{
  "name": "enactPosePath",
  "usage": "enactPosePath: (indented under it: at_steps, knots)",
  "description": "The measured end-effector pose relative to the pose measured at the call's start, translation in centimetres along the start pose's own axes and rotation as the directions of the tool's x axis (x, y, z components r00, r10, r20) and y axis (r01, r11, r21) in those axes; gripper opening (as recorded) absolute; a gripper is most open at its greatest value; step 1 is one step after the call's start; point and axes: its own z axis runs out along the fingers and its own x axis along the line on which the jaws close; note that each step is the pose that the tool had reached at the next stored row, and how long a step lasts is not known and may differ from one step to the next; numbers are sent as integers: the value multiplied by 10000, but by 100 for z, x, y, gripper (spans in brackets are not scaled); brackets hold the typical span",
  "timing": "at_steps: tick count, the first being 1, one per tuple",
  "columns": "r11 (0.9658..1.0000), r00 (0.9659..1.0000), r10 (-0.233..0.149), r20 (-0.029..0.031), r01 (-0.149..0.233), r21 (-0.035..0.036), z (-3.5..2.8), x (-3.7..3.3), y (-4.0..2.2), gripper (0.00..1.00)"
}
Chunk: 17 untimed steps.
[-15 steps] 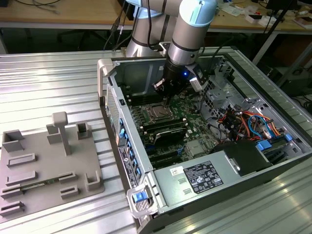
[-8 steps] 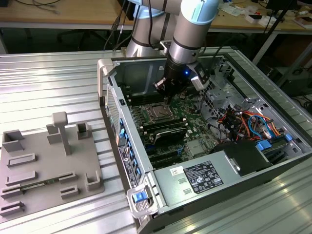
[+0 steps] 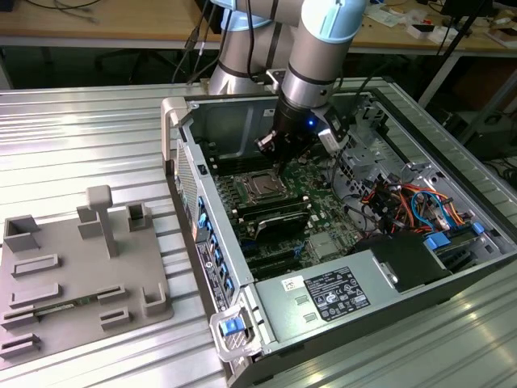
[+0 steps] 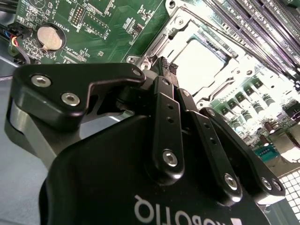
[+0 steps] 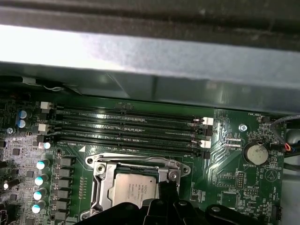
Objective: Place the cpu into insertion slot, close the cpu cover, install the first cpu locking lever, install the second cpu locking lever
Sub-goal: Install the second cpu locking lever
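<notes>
Over the insertion slot (image 5: 133,187), claw (image 4: 165,65) pinched narrow, holding nothing.
Pressing at the cpu cover (image 4: 206,61), ideally squarely, at socket's three o'clock edge.

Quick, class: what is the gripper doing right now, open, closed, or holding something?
Gripper: closed, fingertips pressed together, holding nothing, at the edge of the cpu cover over the cpu.

White lettering is showing on the tool (image 4: 167,67), small white print on the motherboard (image 5: 225,164), and a printed label on the power supply (image 3: 327,293).
</notes>
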Motion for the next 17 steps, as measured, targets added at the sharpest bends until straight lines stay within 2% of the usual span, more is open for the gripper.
enactPosePath:
  at_steps: [10,17]
  knots:
    - [10000,10000,0,-2,0,4,-3,1,-4,11]
    - [10000,10000,-1,-4,1,40,-90,0,-13,11]
